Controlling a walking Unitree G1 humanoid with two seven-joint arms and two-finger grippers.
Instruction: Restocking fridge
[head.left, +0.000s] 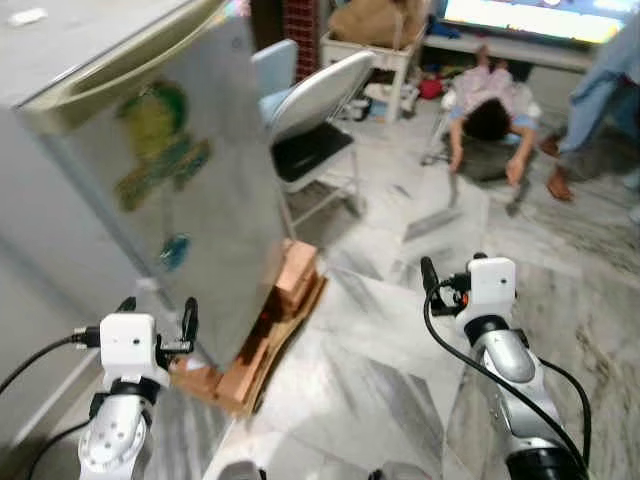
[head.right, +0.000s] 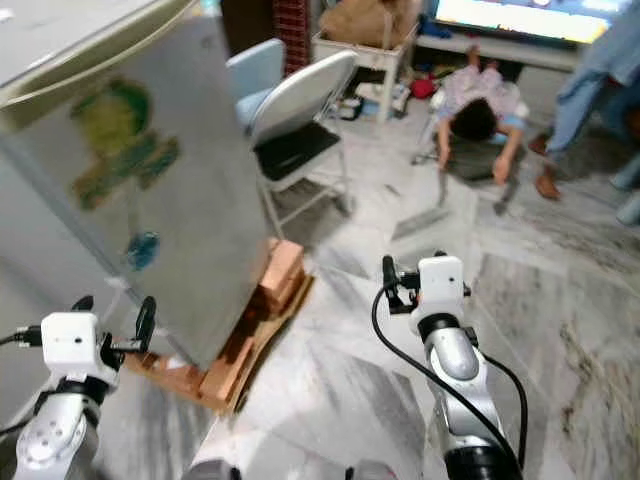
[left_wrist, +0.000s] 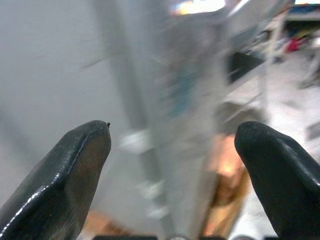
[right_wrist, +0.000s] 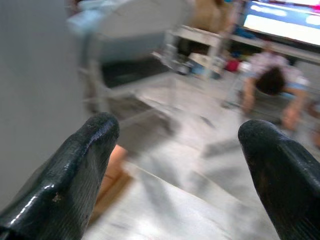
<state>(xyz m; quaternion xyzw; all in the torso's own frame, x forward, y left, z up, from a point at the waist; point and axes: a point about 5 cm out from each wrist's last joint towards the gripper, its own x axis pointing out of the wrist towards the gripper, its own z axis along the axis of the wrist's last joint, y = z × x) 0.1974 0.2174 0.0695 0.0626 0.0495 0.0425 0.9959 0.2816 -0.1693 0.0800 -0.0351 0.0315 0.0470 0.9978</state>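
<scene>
The fridge (head.left: 150, 170) stands at left, its stickers blurred beyond reading; left gripper (head.left: 158, 318) near it, jaws apart; right gripper (right_wrist: 175, 165) jaws apart.

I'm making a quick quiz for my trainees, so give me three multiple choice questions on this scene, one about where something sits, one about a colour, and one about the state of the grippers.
1. What does the fridge stand on?
A. Brick-like orange blocks
B. A wooden table
C. A blue rug

2. What colour is the seat of the folding chair?
A. Red
B. Black
C. Yellow

3. How are the left gripper and right gripper?
A. Both shut on a bottle
B. Both open and empty
C. Left open, right shut on a can

Answers:
1 A: orange blocks show under the fridge's base.
2 B: the seat pad is dark black against a white frame.
3 B: each wrist view shows its fingers spread with nothing between.
</scene>
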